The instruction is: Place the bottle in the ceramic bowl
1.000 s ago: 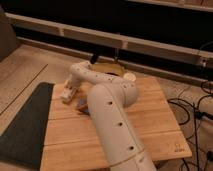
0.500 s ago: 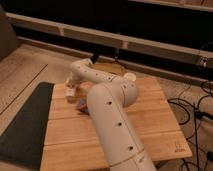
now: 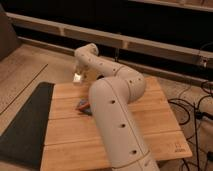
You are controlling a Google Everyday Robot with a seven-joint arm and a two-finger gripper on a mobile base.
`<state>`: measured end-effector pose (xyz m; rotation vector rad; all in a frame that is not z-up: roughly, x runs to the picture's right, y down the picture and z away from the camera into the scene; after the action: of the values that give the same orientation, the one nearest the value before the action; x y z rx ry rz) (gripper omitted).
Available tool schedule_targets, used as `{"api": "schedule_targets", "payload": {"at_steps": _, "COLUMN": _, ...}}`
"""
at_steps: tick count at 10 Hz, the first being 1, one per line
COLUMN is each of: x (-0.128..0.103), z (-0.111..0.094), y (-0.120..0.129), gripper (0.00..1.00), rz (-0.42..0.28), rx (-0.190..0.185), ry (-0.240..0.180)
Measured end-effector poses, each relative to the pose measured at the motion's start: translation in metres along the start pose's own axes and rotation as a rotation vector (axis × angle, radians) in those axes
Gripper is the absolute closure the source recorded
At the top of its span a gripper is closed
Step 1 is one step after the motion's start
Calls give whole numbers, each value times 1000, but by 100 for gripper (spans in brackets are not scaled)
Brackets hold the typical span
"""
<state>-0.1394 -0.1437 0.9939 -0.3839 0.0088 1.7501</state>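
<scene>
Reaching out to the far left corner of the wooden bench [image 3: 155, 122] with the tool [image 3: 76, 80]. Clenching the tool around the bottle [image 3: 78, 76], a small whitish shape held just above the bench's back edge. Stretching the thick white arm [image 3: 115, 115] across the middle boards. Lying against the arm's left flank, a blue-and-orange object [image 3: 82, 106]. Bordering the bench's left side, a dark mat [image 3: 25, 125].

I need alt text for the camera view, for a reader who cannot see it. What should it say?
A white robot arm reaches across a wooden table, its tool near the table's far left corner. A blue-and-orange object lies beside the arm, and a dark mat lies left of the table.
</scene>
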Motion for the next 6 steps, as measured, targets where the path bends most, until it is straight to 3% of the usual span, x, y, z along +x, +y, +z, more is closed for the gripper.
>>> {"api": "schedule_targets", "payload": {"at_steps": 3, "x": -45, "z": -44, "y": -87, "gripper": 100, "rz": 118, "rx": 164, "ry": -89}}
{"api": "schedule_targets", "payload": {"at_steps": 5, "x": -51, "z": -56, "y": -144, "gripper": 100, "rz": 203, "rx": 265, "ry": -102}}
{"api": "schedule_targets", "payload": {"at_steps": 6, "x": -46, "z": -55, "y": -156, "gripper": 100, "rz": 226, "rx": 290, "ry": -89}}
